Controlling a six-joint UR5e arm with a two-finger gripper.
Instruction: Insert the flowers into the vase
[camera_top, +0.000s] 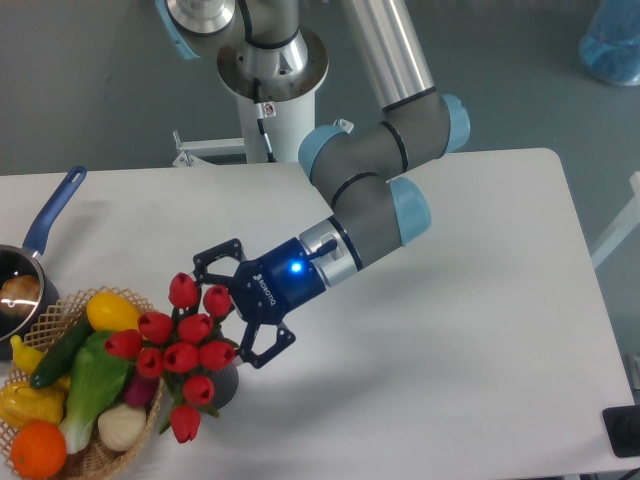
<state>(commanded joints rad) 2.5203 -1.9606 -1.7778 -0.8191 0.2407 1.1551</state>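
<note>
The flowers (180, 345), a bunch of red tulip buds, stand in the vase (224, 386) at the front left of the table, leaning toward the basket. Only a sliver of the dark grey vase shows under the buds; the stems are hidden. My gripper (226, 314) is open just right of the bunch. Its two black fingers (222, 252) are spread wide on either side of the upper buds and grip nothing.
A wicker basket (150, 432) with a yellow lemon, an orange, green vegetables and a white bulb touches the vase's left side. A blue-handled saucepan (50, 215) sits at the far left edge. The robot base (270, 70) stands behind the table.
</note>
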